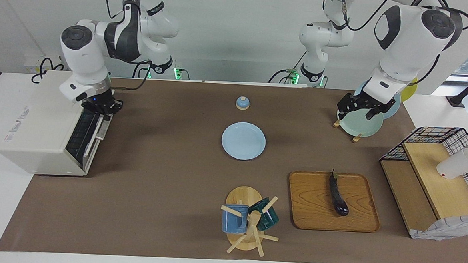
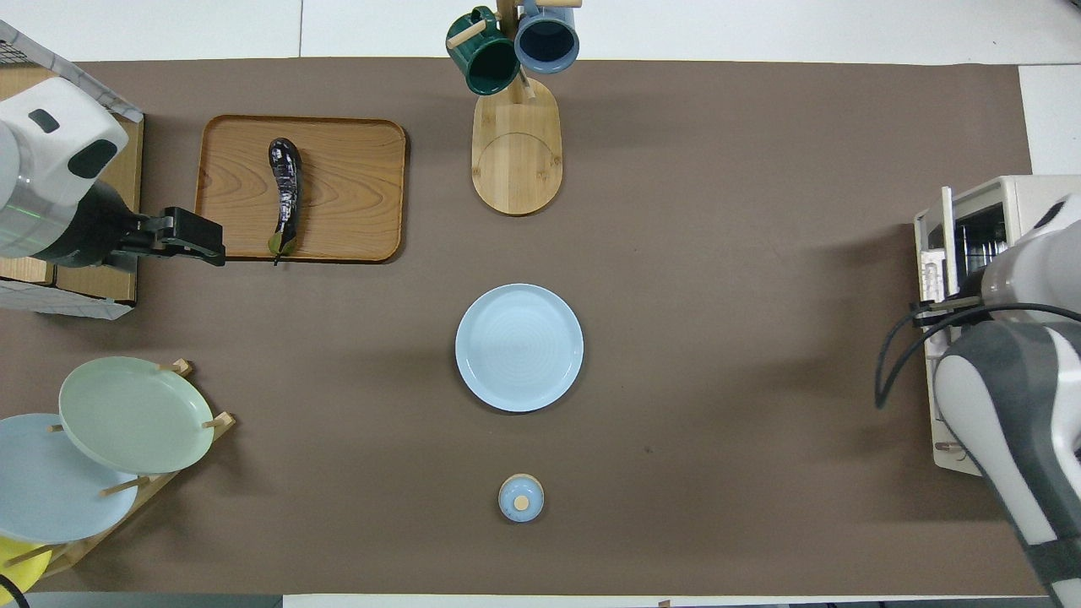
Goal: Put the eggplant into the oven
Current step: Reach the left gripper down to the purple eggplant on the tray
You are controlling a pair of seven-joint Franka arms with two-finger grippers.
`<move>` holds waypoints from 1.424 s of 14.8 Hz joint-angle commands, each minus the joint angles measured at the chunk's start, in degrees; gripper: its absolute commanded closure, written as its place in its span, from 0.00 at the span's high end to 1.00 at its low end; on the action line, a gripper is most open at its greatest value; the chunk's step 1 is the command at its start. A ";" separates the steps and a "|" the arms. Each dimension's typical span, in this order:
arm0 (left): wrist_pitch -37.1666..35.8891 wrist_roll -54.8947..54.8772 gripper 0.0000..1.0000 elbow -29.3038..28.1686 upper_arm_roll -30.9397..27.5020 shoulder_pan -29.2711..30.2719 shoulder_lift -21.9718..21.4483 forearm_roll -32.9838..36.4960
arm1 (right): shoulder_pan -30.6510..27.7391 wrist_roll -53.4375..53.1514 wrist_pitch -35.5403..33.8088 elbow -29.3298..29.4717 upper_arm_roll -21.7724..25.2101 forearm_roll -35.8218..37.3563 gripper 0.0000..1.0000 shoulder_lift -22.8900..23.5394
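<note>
Oven door partly down, eggplant on its tray

The right gripper (image 1: 103,110), fingers together, gripped the handle of the oven (image 1: 41,137) door, which hung tilted partway open at the right arm's end of the table. The eggplant (image 1: 338,195) lay on the wooden tray (image 1: 314,208) toward the left arm's end. The left gripper (image 1: 357,110), fingers apart and empty, hovered near the wooden tray.

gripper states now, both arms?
Left gripper: open, empty, near the wooden tray.
Right gripper: shut on the oven door handle, door partly down on the oven.
</note>
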State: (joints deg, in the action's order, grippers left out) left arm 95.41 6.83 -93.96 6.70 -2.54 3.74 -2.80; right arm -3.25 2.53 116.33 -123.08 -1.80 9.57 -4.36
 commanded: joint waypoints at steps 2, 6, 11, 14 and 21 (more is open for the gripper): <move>4.69 -3.57 1.00 3.86 -0.19 0.17 8.27 -0.28 | 1.92 -2.61 14.06 -2.07 0.48 0.01 0.00 7.52; 11.36 -7.36 1.00 5.02 -0.28 0.52 14.18 -0.01 | 2.63 -3.75 18.75 -3.05 0.48 -0.69 0.00 11.91; 17.34 -11.04 1.00 5.19 -0.37 0.61 19.98 1.65 | 2.72 -7.09 18.32 -2.96 0.13 -5.50 0.00 12.62; 23.66 -11.14 1.00 4.67 -0.28 0.26 23.40 1.57 | 2.81 -8.41 16.39 -2.96 -0.22 -11.50 0.00 12.45; 33.61 -12.28 1.00 2.21 -0.37 0.34 27.81 2.18 | 6.32 -10.10 11.63 1.44 -1.19 -11.25 0.80 12.62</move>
State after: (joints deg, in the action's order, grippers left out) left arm 126.86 -4.37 -90.49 6.53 -2.07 31.58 -1.98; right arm 3.30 -7.97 128.46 -121.96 -2.93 -1.02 8.60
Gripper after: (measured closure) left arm 0.000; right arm 0.960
